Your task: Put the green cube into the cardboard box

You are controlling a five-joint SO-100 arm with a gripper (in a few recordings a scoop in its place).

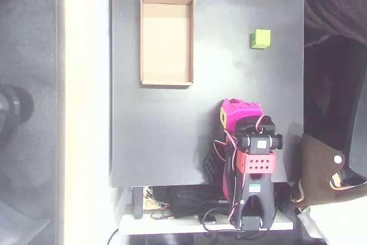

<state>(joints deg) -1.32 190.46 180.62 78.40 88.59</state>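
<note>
My arm [248,159] sits folded at the bottom right of the overhead view, magenta and black, with a red perforated block on the wrist and red wires looping off it. Its base hangs over the near edge of the black tabletop [160,136], above a tangle of cables and a small board.

My tool [241,112] is the magenta tip with a yellow patch on its left side, pointing up-picture toward the far end. It is tucked under the arm from this angle, so I cannot tell if the jaws are parted or closed. Nothing is visibly in it, and it is touching neither task thing.

The middle of the tabletop is bare black surface.

Farther up, on the right, the green cube [261,38] rests on the tabletop, lime coloured, slightly rotated, well apart from my tool and roughly in line above it. It is outside the box, with a wide stretch of tabletop between them.

On the left at the far end, the cardboard box [167,39] lies flat with its long side running up-picture. It is tan, has low walls and no lid, and its inside is bare.

Dark fabric shows beyond the tabletop's right edge; a pale strip runs along the left edge.
</note>
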